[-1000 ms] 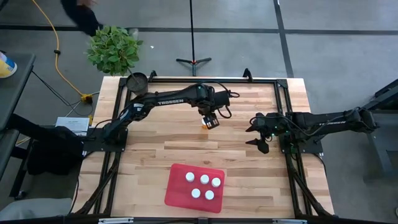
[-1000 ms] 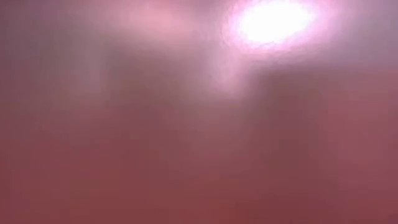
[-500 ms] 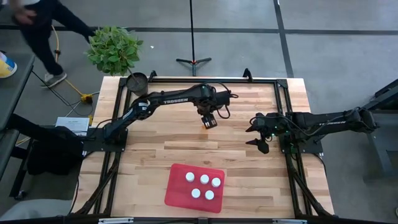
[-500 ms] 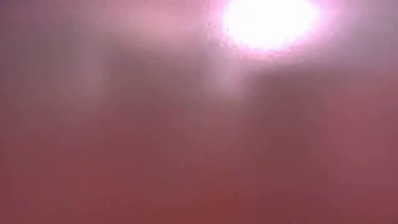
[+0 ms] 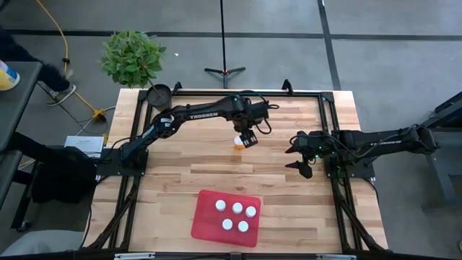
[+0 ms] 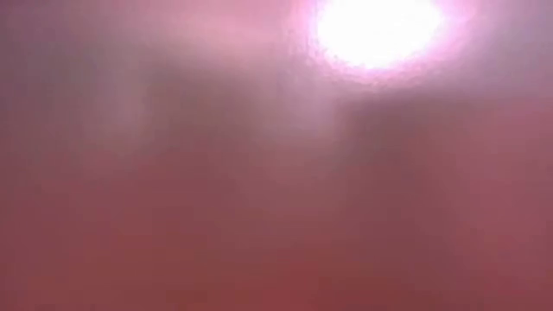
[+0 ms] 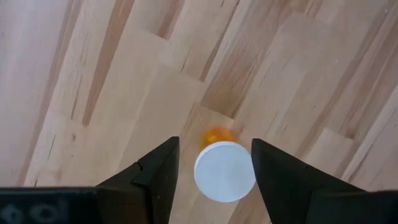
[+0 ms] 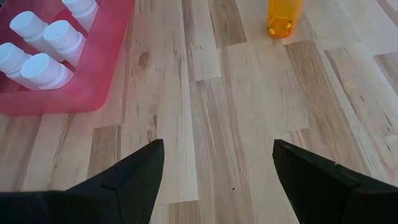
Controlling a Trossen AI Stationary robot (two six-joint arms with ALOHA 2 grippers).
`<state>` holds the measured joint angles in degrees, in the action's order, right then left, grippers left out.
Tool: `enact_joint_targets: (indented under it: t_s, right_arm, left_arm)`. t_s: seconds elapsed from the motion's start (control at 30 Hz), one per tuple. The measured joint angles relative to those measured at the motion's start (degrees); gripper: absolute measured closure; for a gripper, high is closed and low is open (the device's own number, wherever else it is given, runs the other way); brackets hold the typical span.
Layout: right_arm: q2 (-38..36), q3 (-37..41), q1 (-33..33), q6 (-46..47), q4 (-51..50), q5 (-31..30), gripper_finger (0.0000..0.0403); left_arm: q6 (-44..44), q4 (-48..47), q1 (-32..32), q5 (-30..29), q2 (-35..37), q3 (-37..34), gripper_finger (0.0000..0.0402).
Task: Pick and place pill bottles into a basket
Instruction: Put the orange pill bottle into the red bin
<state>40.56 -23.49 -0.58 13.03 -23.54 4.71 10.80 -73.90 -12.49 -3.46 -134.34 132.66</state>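
Low view is a red blur. Left tool (image 7: 214, 171) straddles a pill bottle (image 7: 224, 169), fingers apart, body mostly hidden under its cap; right tool (image 8: 217, 168) gapes empty.

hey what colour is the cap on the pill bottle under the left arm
White, on an orange pill bottle that stands between the left pincer's fingers; the left wrist view shows it best.

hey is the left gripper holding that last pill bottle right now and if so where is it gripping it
Not clearly. The left gripper straddles the last pill bottle, one finger on each side of its white cap, but gaps show, so no firm hold is visible. The right gripper holds nothing.
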Motion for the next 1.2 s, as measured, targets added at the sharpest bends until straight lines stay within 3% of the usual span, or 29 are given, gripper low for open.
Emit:
enact_joint_targets:
  t_s: [0.13,0.37,0.5,1.2]
  right_arm:
    - [0.0,0.0,0.0,1.2,-0.3,-0.4,0.0112]
    - [0.0,0.0,-0.2,2.2,-0.7,-2.1,0.0112]
    - [0.0,0.0,-0.2,3.4,-0.7,-3.0,0.0112]
    - [0.0,0.0,-0.2,6.5,-0.6,-2.8,0.0112]
  left_arm:
    - [1.4,0.4,-0.2,-1.1,0.0,0.0,0.0136]
    - [3.0,-1.8,-1.5,-2.1,0.0,0.0,0.0042]
    - [3.0,-2.0,-1.8,-2.8,0.0,0.0,0.0013]
    - [4.1,-3.4,-1.7,1.1,-3.5,-0.2,0.0008]
